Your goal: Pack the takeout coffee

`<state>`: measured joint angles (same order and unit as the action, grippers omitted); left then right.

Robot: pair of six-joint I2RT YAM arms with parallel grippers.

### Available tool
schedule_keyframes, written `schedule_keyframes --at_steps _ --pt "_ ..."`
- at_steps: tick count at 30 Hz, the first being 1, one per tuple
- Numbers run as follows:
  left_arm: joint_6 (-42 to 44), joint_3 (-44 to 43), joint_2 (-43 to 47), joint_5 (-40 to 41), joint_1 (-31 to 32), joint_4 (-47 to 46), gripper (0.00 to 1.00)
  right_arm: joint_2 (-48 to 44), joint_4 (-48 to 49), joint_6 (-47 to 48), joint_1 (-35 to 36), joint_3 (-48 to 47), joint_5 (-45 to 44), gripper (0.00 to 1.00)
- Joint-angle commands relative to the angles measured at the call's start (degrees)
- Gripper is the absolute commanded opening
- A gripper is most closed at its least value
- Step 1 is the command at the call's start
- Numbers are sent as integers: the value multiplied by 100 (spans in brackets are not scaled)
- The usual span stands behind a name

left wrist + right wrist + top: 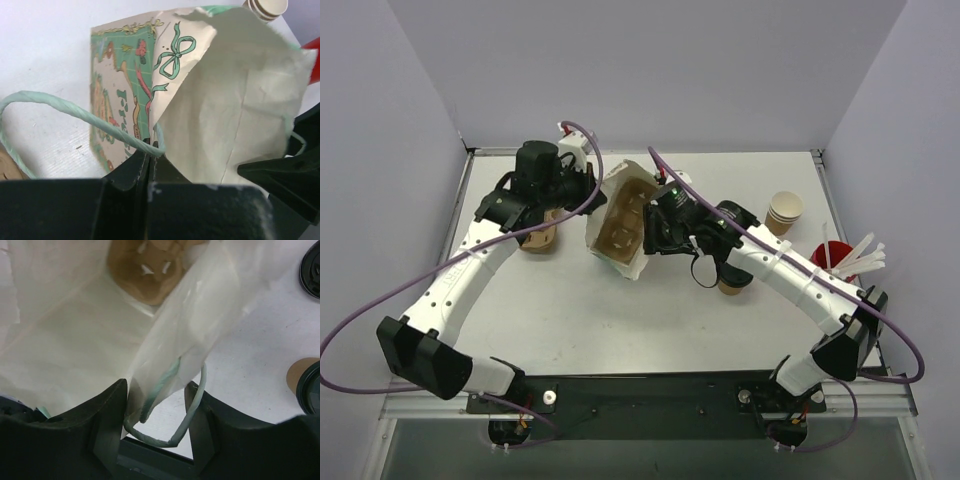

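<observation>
Two hands are at the mouth of the printed paper bag point(620, 215), which is held open and tilted in the middle of the worktop point(570, 320). The left hand point(148, 152) is pinched tight on the bag's rim where the green twisted handle point(60, 106) crosses it, holding that side up. The right hand point(155, 420) stands partly spread; the opposite wall and its handle loop pass between the fingers but, as far as I can see, are not clamped. Down inside the bag sits the tan pulp cup carrier point(150, 270), with no cup in the pockets that show. The takeout coffee point(296, 374), a brown cup with a black lid, stands on the worktop just beside the right arm, outside the bag. By my reckoning the bag is ready and the carrier is in, but the main job is not yet done. The coffee has to be picked up and lowered upright into a carrier pocket, then the bag released.
</observation>
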<state>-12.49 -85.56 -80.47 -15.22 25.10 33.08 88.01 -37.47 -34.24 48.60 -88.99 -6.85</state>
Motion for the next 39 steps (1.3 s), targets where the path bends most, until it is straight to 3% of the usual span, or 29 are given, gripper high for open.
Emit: schedule_keyframes --at_steps 1,4,11,15,19,26,31,34,39 --pt "441 783 539 -218 12 -1186 0 -521 565 -109 106 512 -246 45" --pt "405 1364 873 -324 91 -1689 0 -723 750 -109 150 838 -238 42" --pt "353 1701 1138 -69 144 -2095 0 -1031 944 -127 317 1445 -255 41" --pt "519 1429 1016 28 188 -1972 0 -1277 1136 171 422 1464 -299 50" --pt "800 1042 796 160 293 -1596 0 -1663 1304 488 431 1332 -317 66" --pt "845 506 471 362 355 -1120 0 -2243 1234 664 431 972 -492 76" --pt "836 400 444 441 408 -1006 0 -2735 1067 568 414 1094 -1394 80" --pt "766 224 339 494 408 -751 0 -2658 375 112 30 1042 -1950 80" --pt "546 -435 137 415 443 -40 0 -2552 -409 -477 -930 1498 -1723 77"
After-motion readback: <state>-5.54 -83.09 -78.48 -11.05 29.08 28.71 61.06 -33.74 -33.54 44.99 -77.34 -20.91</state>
